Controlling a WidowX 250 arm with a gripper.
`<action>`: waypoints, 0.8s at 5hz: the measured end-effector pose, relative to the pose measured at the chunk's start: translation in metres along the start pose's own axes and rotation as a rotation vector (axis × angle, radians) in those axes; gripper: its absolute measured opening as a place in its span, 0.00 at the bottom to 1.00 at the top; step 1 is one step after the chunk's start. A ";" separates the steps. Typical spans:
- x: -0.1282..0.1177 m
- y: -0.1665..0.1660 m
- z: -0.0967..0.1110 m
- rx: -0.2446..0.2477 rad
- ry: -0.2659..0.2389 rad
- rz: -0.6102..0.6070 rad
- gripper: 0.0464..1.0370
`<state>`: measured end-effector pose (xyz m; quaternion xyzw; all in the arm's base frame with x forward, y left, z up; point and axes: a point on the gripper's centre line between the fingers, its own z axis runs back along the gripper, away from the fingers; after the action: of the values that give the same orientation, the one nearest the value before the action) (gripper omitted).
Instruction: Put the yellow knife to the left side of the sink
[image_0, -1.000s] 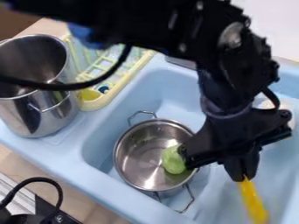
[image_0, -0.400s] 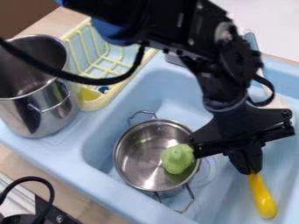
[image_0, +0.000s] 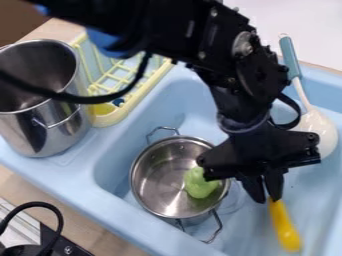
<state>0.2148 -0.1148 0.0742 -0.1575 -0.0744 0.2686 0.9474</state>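
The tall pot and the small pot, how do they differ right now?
The tall pot is deep, while the small pot is shallower. The tall pot stands up on the ledge of the blue sink; the small pot sits down in its basin. The small pot has a green thing inside, whereas I see none in the tall pot. Both are shiny metal with wire handles.

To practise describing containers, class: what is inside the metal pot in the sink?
Inside the pot is a rounded green object, towards the picture's right, with bare metal beside it. Whatever lies beneath it is covered.
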 end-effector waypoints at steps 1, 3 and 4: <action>-0.004 0.003 0.015 0.023 -0.047 0.022 0.39; -0.011 0.009 0.035 0.062 -0.101 0.063 0.93; -0.014 0.013 0.058 0.101 -0.119 0.168 0.96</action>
<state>0.1833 -0.0965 0.1231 -0.0990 -0.1037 0.3596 0.9220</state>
